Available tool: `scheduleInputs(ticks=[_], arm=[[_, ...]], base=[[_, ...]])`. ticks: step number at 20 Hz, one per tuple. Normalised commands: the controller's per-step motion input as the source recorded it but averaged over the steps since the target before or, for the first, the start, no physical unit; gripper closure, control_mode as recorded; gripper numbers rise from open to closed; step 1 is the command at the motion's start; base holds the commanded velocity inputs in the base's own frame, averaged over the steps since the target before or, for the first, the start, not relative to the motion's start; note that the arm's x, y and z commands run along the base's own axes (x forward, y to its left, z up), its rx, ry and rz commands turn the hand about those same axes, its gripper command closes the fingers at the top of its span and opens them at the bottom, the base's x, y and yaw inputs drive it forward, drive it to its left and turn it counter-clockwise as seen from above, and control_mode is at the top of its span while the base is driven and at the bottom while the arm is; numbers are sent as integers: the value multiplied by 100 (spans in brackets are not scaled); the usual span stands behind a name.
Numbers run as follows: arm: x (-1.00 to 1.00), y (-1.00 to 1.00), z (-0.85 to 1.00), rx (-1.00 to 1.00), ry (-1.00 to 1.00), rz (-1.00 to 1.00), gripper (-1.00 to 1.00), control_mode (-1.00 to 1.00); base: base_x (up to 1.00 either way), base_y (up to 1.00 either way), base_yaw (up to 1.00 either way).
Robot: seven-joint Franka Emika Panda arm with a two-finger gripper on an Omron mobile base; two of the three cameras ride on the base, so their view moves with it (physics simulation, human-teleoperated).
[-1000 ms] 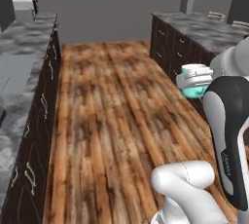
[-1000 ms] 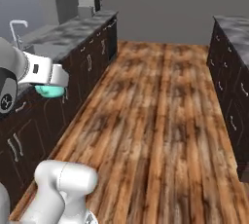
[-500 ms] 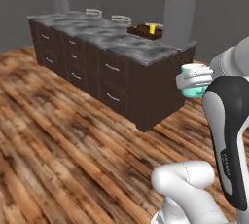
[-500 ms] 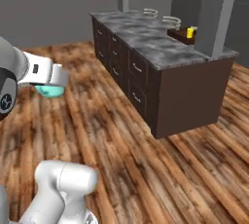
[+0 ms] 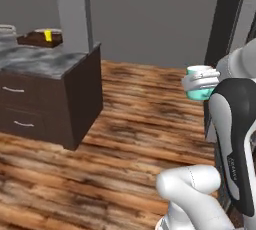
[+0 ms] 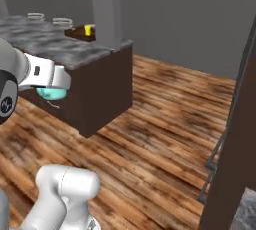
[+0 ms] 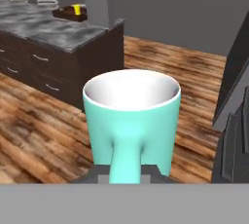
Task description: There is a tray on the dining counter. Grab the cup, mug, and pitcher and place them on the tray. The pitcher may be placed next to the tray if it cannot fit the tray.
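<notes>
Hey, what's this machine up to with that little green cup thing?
The arm's pincer is shut on a teal mug, gripping its handle and carrying it upright above the wood floor. Ahead on the left stands the dining counter, and on it a dark tray with the yellow cup already on it. The mug is not yet at the tray.

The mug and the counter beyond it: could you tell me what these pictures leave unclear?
- Gripper fingers: hand view, hidden behind the mug handle.
- Mug body: right base view, mostly covered by the white hand.
- Tray with the cup: too small for detail.
- Counter: left base view, cut by the left edge.
</notes>
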Motion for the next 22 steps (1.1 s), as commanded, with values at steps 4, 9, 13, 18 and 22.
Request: scheduleInputs(ticks=[4,9,13,18,22], arm=[[0,0,0,0,0,0,100,100],[0,0,0,0,0,0,100,100],[0,0,0,0,0,0,100,100],[0,0,0,0,0,0,100,100],[0,0,0,0,0,0,100,100]], base=[[9,51,-77],[8,68,-69],[13,100,-44],[47,93,-15],[83,53,-1]])
